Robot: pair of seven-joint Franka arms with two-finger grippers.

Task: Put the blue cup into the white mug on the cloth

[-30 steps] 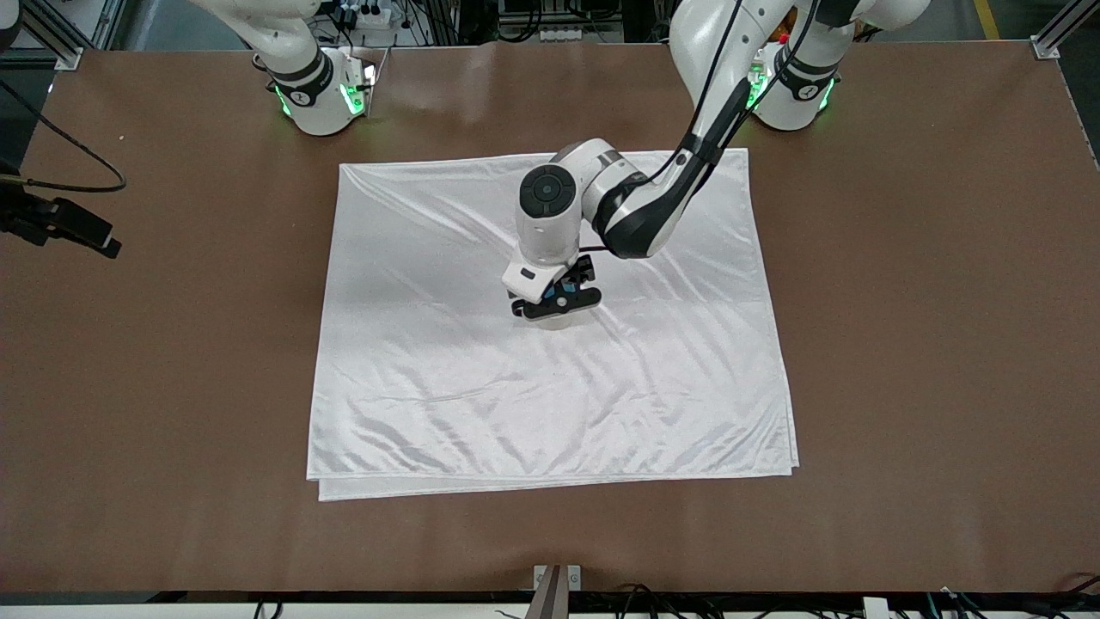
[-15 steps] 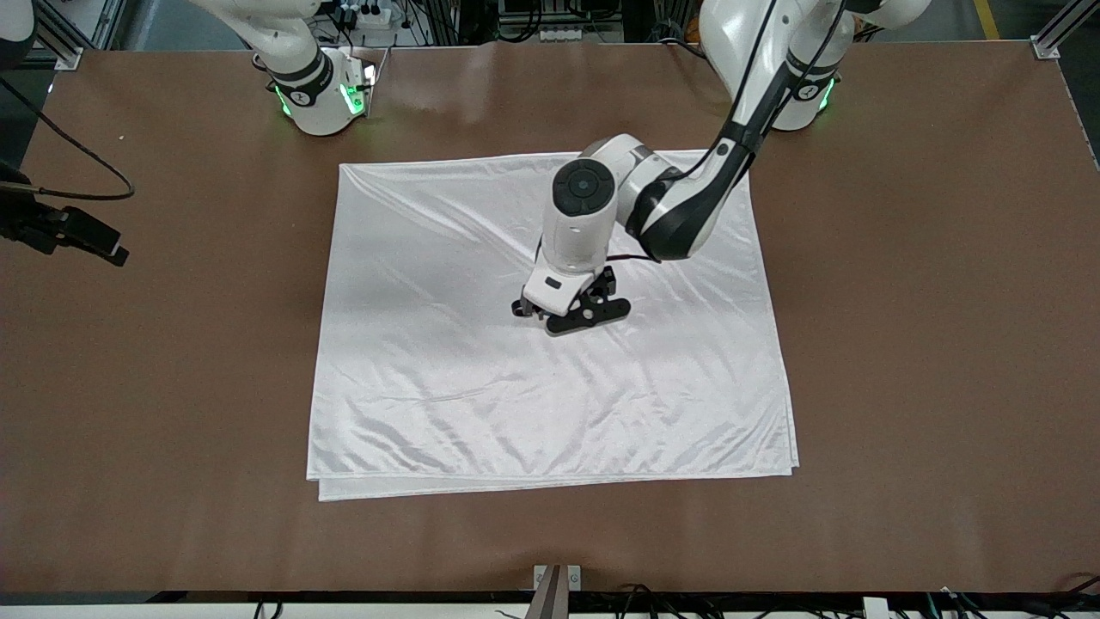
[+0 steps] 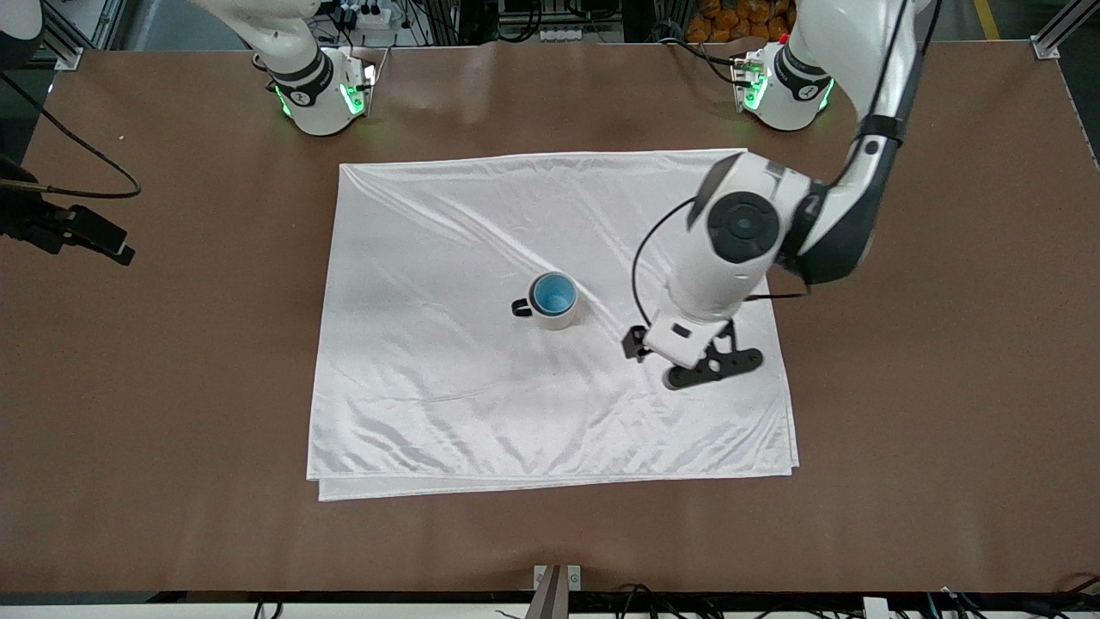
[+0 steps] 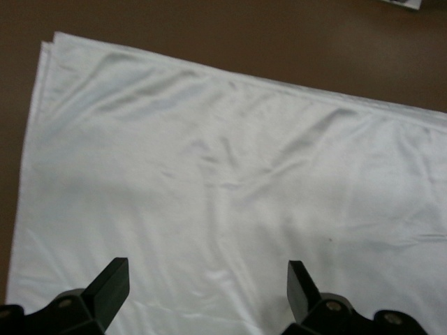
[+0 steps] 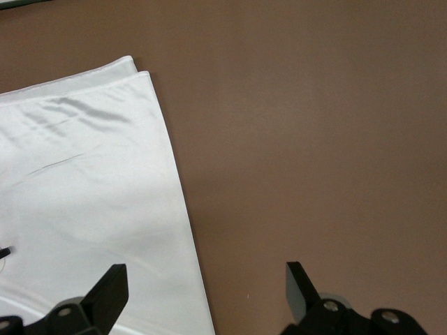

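Two nested vessels: blue cup (image 3: 554,294) sits inside white mug (image 3: 550,304) mid-cloth (image 3: 447,378). Left gripper (image 3: 711,365), jaws apart, empty, hangs over cloth's left-arm end. Right gripper (image 5: 202,296), jaws apart, waits over table (image 5: 314,139) at the cloth's edge.

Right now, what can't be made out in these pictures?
- Blue cup: the front view shows only its inside; the mug hides its outside and how deep it sits.
- Wrist views: neither shows cup, and of the mug only the handle tip shows, in the right one. The open left gripper sees cloth and table, the open right gripper a cloth corner and table.
- Right arm: mostly cut off by the front view's edge.
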